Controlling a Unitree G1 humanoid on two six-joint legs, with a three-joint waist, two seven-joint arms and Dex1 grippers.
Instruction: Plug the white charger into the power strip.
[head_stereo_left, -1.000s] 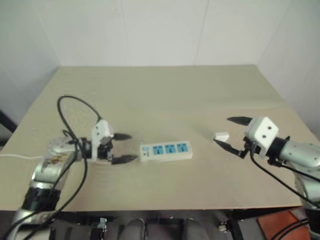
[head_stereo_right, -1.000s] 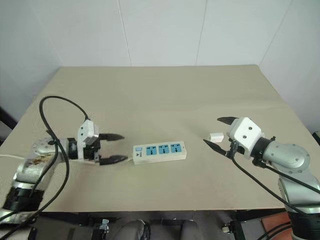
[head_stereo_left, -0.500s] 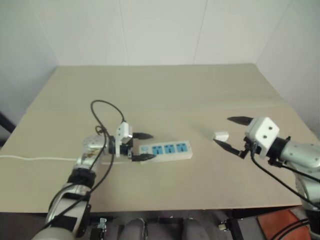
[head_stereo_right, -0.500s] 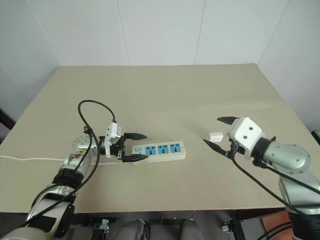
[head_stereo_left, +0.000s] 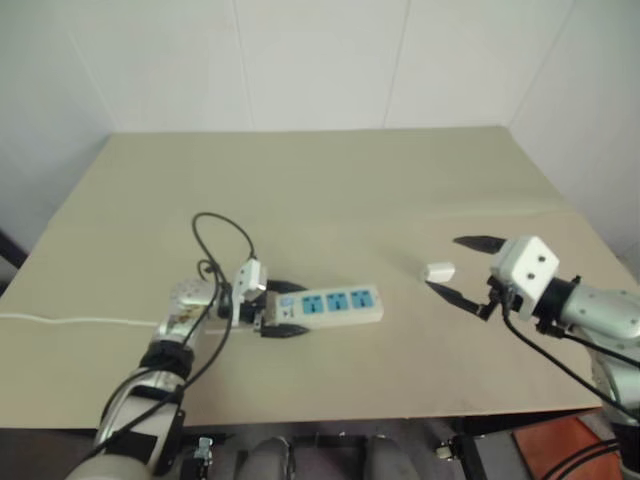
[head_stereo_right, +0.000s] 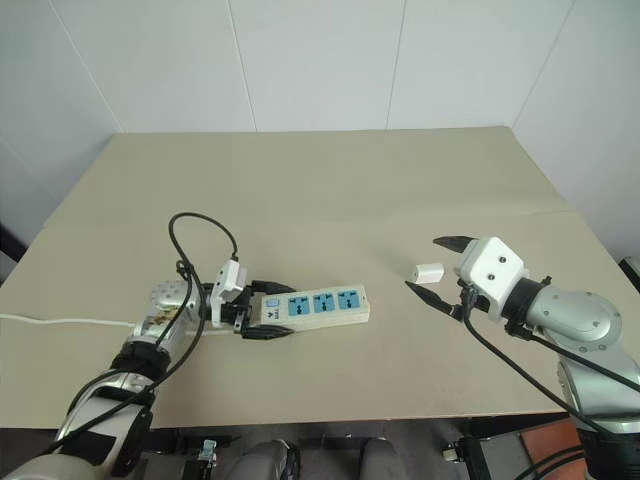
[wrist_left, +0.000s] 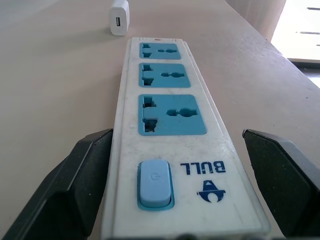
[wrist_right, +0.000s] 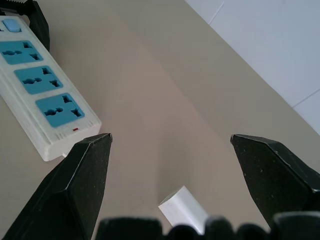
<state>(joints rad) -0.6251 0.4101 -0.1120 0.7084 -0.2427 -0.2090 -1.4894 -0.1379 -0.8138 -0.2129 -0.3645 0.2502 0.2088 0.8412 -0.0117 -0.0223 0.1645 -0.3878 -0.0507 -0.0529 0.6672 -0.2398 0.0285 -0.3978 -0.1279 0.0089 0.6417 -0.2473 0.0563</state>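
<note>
White wall panels rise behind a wide tan bench (head_stereo_right: 330, 180). On it we see the power strip (head_stereo_right: 310, 304), a long flat white bar lying near the front, its three blue sockets facing up and a blue switch at its left end. A thin white cord (head_stereo_right: 60, 322) runs from that end toward the bench's left edge. Our left gripper (head_stereo_right: 268, 311) sits low at the switch end, its black fingers spread wide on either side of the strip; we cannot tell if they touch it. To the right, well apart from the strip, the white charger (head_stereo_right: 429, 271) lies on the bench. Our right gripper (head_stereo_right: 438, 268) hovers just beside it, fingers spread wide and holding nothing.
</note>
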